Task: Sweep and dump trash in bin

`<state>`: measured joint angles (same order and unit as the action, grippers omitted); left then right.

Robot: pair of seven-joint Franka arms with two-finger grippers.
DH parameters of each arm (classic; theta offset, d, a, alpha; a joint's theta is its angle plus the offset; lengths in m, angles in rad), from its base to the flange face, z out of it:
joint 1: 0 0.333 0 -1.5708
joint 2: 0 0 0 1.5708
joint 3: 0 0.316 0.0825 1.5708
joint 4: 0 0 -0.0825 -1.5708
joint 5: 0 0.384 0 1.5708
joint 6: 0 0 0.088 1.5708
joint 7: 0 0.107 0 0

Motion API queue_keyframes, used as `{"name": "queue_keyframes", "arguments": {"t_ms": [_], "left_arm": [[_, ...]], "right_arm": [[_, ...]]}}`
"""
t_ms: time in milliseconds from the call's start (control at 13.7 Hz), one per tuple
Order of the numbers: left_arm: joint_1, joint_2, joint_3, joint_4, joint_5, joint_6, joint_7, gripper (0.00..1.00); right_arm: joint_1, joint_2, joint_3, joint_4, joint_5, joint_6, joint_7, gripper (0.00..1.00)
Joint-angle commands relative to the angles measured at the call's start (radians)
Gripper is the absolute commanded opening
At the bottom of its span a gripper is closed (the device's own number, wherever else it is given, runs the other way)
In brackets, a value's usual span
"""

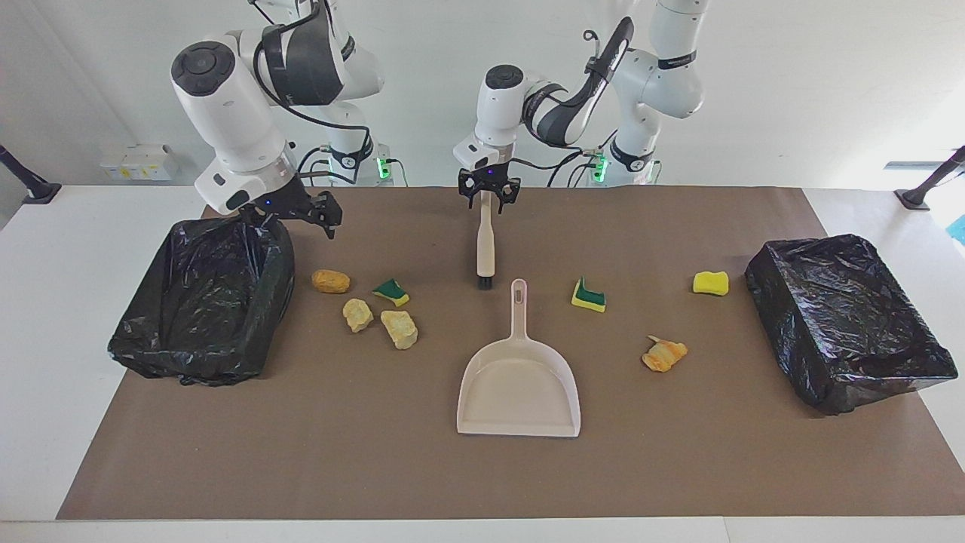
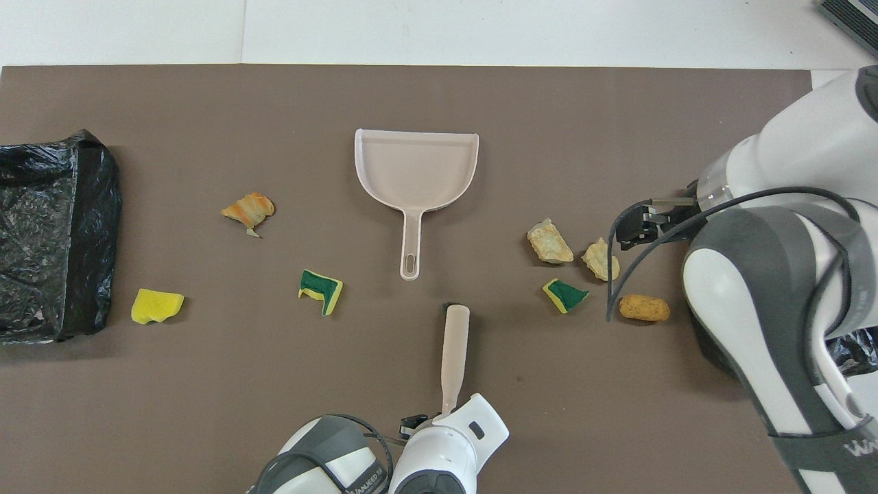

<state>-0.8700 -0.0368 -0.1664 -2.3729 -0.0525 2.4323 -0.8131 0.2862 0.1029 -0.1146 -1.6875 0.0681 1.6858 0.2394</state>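
The beige brush (image 1: 485, 241) lies on the brown mat with its black bristles toward the beige dustpan (image 1: 519, 377). My left gripper (image 1: 488, 197) is shut on the brush's handle. In the overhead view the wrist hides that grip, and only the brush (image 2: 455, 357) shows. Trash lies on both sides. An orange lump (image 1: 331, 281), a green sponge piece (image 1: 391, 291) and two pale chunks (image 1: 357, 314) lie near the right arm's bin (image 1: 203, 298). Toward the other bin (image 1: 844, 320) are three more bits (image 1: 589, 296). My right gripper (image 1: 298, 220) hangs open beside its bin.
The dustpan (image 2: 416, 168) lies flat at the mat's middle, its handle pointing at the robots. The right arm (image 2: 775, 288) covers most of its bin in the overhead view. The left arm's bin (image 2: 55, 233) sits at the mat's edge. White table borders the mat.
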Motion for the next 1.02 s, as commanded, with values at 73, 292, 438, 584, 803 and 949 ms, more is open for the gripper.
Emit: {"name": "queue_keyframes", "arguments": {"t_ms": [73, 292, 438, 584, 803, 949], "left_arm": [[0.017, -0.034, 0.013, -0.019, 0.006, -0.053, -0.011, 0.0], [0.075, -0.063, 0.015, 0.056, 0.008, -0.252, -0.006, 0.0], [0.136, -0.084, 0.016, 0.099, 0.01, -0.352, -0.005, 0.0], [0.21, -0.11, 0.016, 0.141, 0.02, -0.433, 0.0, 0.0], [0.351, -0.126, 0.016, 0.216, 0.056, -0.562, 0.041, 0.0], [0.438, -0.115, 0.016, 0.245, 0.071, -0.593, 0.103, 0.0]], "right_arm": [[0.002, 0.026, 0.0, 0.022, 0.102, 0.055, 0.037, 1.0], [0.007, 0.035, 0.0, 0.023, 0.101, 0.058, 0.076, 1.0], [0.025, 0.061, 0.001, 0.029, 0.095, 0.06, 0.116, 1.0], [0.071, 0.141, 0.001, 0.116, 0.093, 0.058, 0.173, 1.0], [0.09, 0.228, 0.016, 0.222, 0.096, 0.06, 0.265, 1.0], [0.138, 0.305, 0.038, 0.284, 0.095, 0.104, 0.384, 1.0]]}}
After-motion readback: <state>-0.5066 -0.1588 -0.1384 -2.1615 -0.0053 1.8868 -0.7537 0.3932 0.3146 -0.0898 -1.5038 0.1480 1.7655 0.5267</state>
